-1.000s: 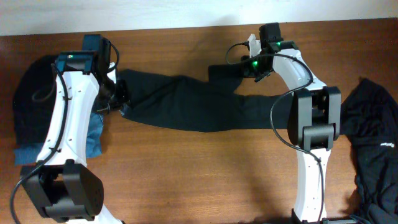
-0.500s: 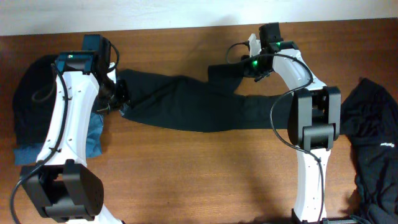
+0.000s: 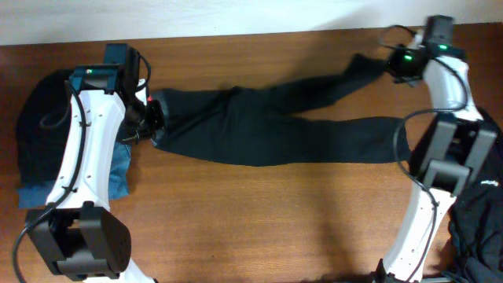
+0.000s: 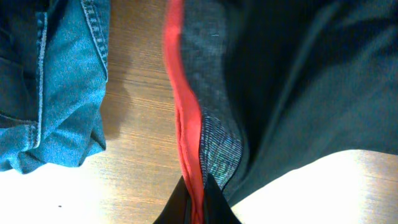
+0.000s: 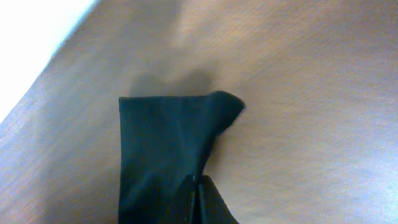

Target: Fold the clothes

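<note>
Long black leggings (image 3: 267, 130) lie stretched across the wooden table. My left gripper (image 3: 154, 118) is shut on their waistband at the left end. In the left wrist view the coral-red edge (image 4: 185, 124) and grey-speckled band (image 4: 214, 124) run straight into the shut left gripper (image 4: 198, 202). The upper leg runs right and toward the table's far edge to my right gripper (image 3: 391, 67), which is shut on its end. The right wrist view shows the black cuff (image 5: 168, 137) pinched in the shut right gripper (image 5: 198, 196). The lower leg's end (image 3: 393, 149) lies free on the wood.
Blue jeans (image 3: 118, 173) lie under my left arm, also seen as blue jeans (image 4: 56, 93) close beside the waistband. A dark garment (image 3: 35, 126) is heaped at far left. Another black garment (image 3: 471, 189) with small white lettering lies at the right edge by the right arm's base.
My right gripper has closed on the upper leg's end and carried it far to the right, pulling that leg out straight. The left gripper has kept its hold in place.
</note>
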Tool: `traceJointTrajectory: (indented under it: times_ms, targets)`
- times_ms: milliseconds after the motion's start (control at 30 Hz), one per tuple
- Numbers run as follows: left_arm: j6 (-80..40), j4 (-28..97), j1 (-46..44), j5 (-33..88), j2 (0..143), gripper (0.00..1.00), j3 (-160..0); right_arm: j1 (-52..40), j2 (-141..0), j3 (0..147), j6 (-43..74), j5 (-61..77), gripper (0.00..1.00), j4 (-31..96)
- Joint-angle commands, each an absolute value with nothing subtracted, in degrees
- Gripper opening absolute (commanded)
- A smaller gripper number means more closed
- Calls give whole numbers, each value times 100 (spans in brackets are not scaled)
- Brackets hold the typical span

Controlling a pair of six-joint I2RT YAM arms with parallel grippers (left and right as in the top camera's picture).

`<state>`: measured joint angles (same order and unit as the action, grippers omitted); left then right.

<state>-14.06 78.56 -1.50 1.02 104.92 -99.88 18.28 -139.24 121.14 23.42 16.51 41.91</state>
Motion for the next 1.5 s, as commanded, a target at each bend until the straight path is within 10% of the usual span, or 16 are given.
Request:
traceJointTrajectory:
  times_ms: [0,467,900,1467]
  targets:
    - [-1317,7846,-150,19,10315,0,-10053,1973,-13955,12195,2451,1772,4,4355]
    - [-1315,7843,-150,16,10315,0,-10053,2062,-13955,12195,2270,1498,6,4689]
    - [-1315,7828,-150,16,10315,0,-10053,2064,-13933,12195,1140,4536,4,3811]
    - [-1315,7808,-150,16,10315,0,-10053,2377,-13933,12195,3186,4639,15,2204]
